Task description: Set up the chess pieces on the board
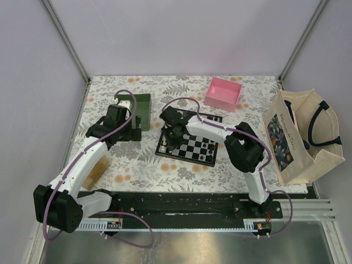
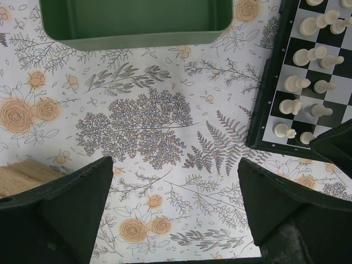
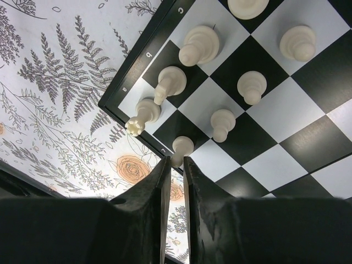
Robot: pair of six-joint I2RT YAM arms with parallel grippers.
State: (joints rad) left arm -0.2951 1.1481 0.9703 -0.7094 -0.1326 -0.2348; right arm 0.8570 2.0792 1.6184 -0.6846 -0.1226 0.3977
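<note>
The checkered board (image 1: 198, 148) lies mid-table, and its corner fills the right wrist view (image 3: 286, 110). Several cream-white chess pieces (image 3: 198, 47) stand in two rows along its edge. My right gripper (image 3: 175, 162) is over that corner, its tips pinched on the head of a white pawn (image 3: 182, 146) that stands on the dark square next to the corner square. In the top view the right gripper (image 1: 175, 137) hangs over the board's left end. My left gripper (image 2: 176, 181) is open and holds nothing over the floral cloth, left of the board (image 2: 264, 104) and its white pieces (image 2: 300, 55).
A green tray (image 1: 144, 103) sits just beyond the left gripper, its wall (image 2: 132, 33) at the top of the left wrist view. A pink box (image 1: 224, 93) stands behind the board. A tote bag (image 1: 302, 137) is at the right edge. A wooden block (image 1: 99, 168) lies at the left.
</note>
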